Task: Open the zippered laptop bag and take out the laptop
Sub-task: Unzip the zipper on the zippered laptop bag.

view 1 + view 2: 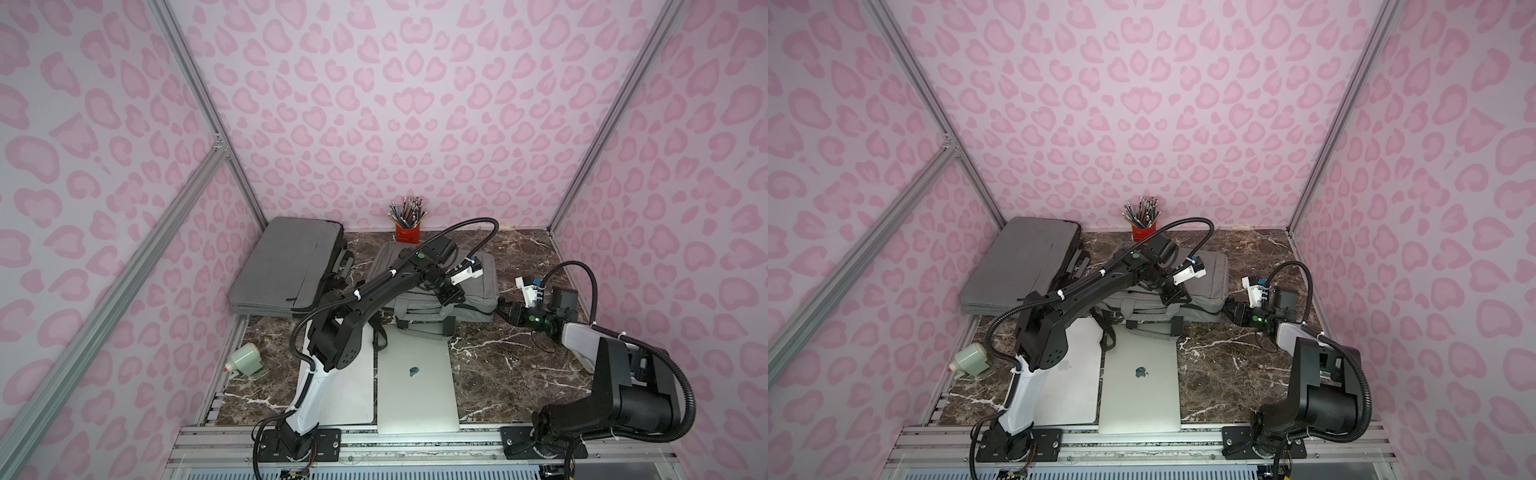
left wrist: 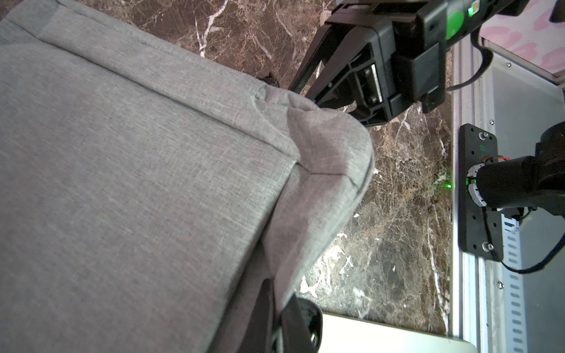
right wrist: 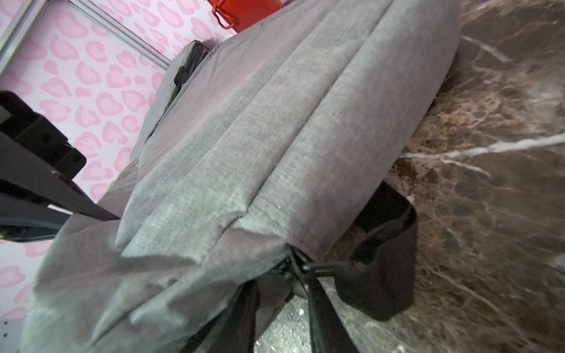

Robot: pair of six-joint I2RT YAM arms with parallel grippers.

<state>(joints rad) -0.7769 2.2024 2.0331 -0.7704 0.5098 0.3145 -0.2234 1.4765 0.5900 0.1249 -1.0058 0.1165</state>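
Pinching laptop bag [image 2: 137, 183] with left gripper [image 2: 282, 316]

You see a red cup [image 1: 407, 232] of pencils [image 1: 408, 210] standing on the marble tabletop [image 1: 519, 365]; left of the cup, stacked grey cases [image 1: 286, 266] lean on the pink-patterned wall [image 1: 124, 187]; well left of the cup, nearer the front edge, sits a pale green sharpener [image 1: 245, 360].

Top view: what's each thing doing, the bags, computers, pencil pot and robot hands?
laptop bag: lying flat, looks closed.
second bag: resting tilted, not flat.
laptop: closed, lying flat.
other laptop: closed, partly under the left arm.
pencil cup: upright, full of pencils.
left gripper: shut at the laptop bag's near edge.
right gripper: jaws apart at the bag's zipper end, grip unclear.
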